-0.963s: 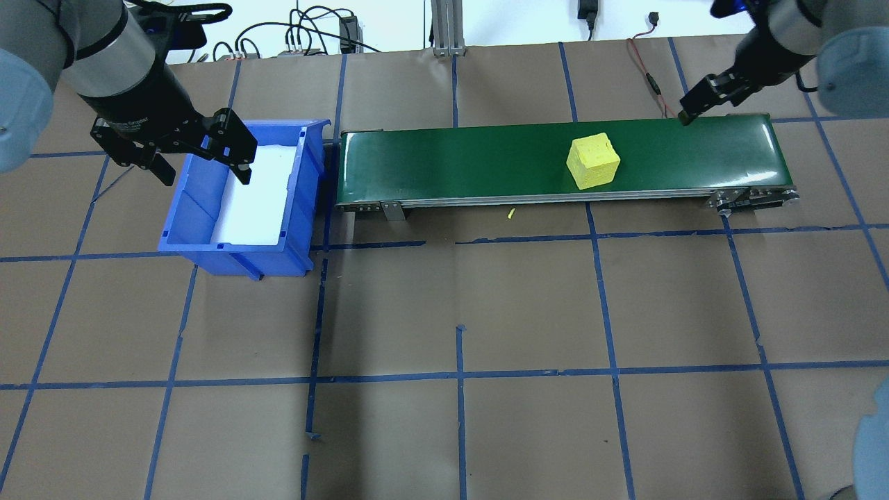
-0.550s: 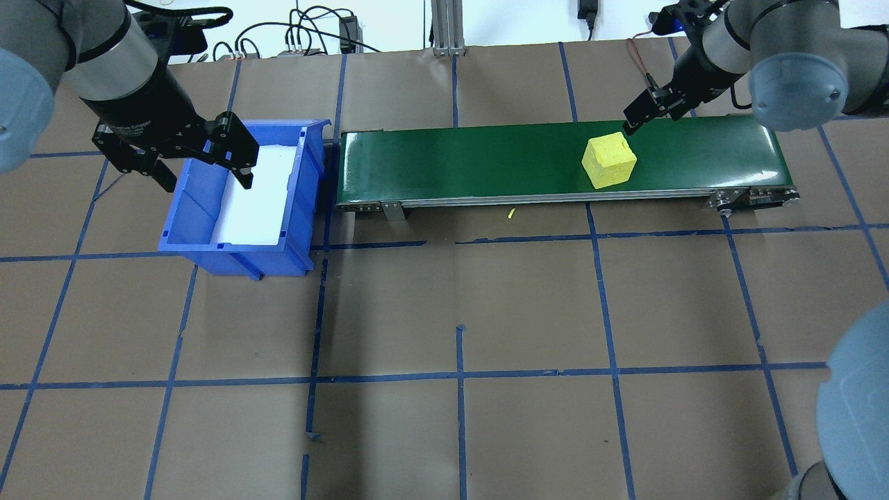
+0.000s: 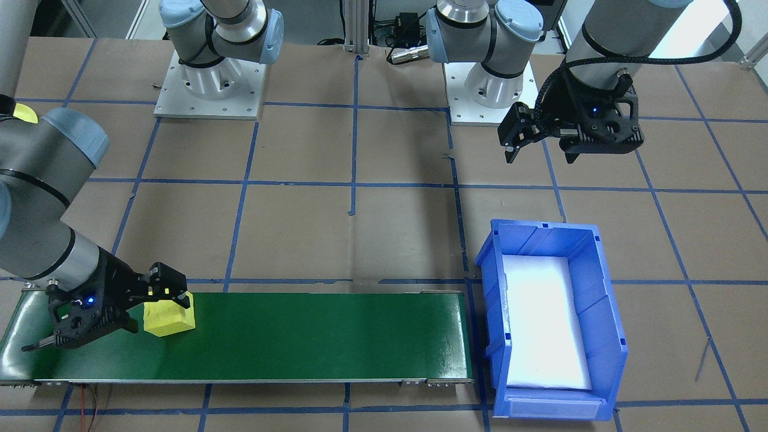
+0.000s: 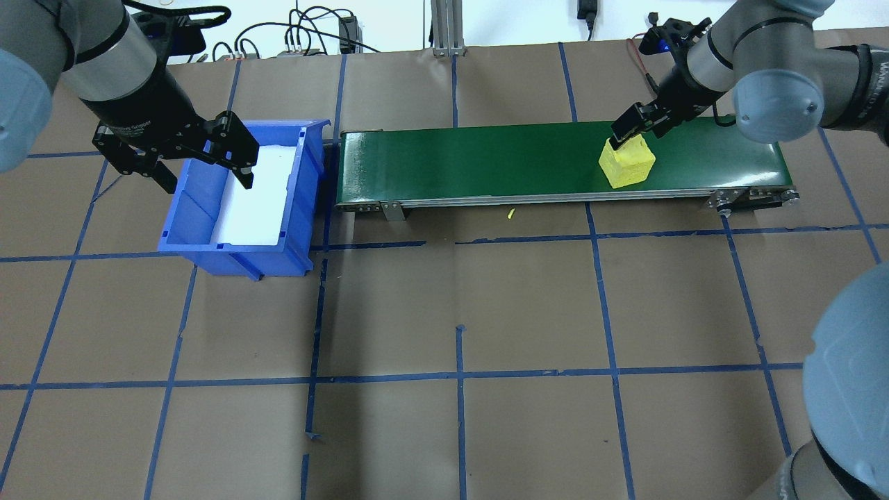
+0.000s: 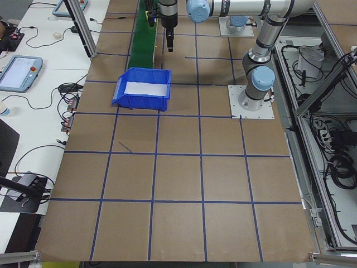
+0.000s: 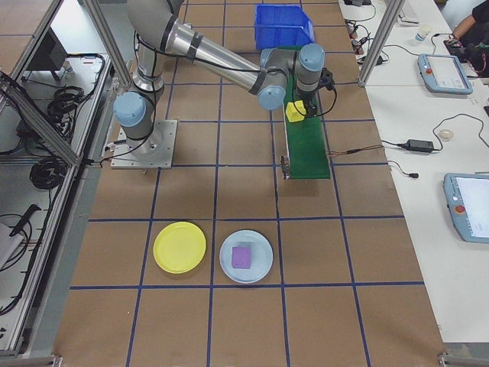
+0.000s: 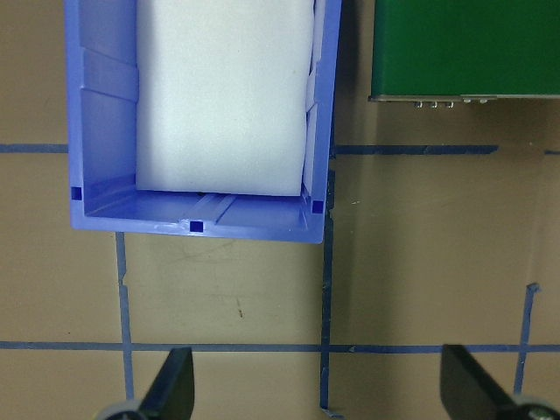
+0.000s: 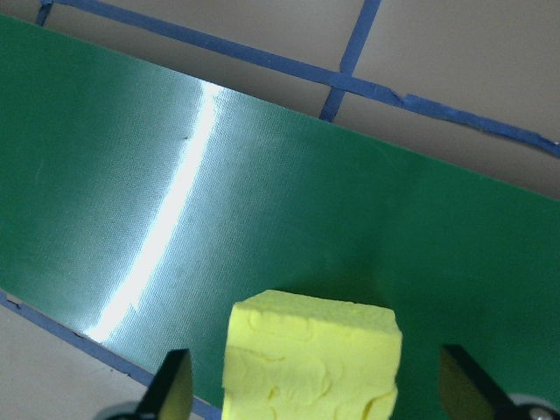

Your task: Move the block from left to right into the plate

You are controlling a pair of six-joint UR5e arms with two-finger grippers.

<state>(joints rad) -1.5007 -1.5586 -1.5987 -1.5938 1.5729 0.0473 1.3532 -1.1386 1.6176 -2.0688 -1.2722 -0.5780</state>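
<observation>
The block point(image 4: 628, 165) is a yellow foam cube near the right end of the green conveyor belt point(image 4: 479, 163). My right gripper point(image 4: 630, 136) hangs low over it, open. In the right wrist view the block point(image 8: 311, 359) sits between the two fingertips point(image 8: 172, 385) with a gap on each side. In the front view the right gripper point(image 3: 157, 312) straddles the block point(image 3: 171, 321). The yellow plate point(image 6: 179, 247) lies on the table far from the belt and shows whole only in the right side view. My left gripper point(image 4: 206, 170) is open and holds nothing above the table beside the blue bin point(image 4: 305, 201).
The blue bin point(image 3: 606, 282) with a white liner stands at the belt's left end. A pale blue plate point(image 6: 260, 267) with a purple block point(image 6: 241, 256) lies beside the yellow plate. Cables run along the far table edge.
The block has ridden the belt to the right. My right gripper has swung left and down until its open fingers are around the block. The left arm has stayed still.
</observation>
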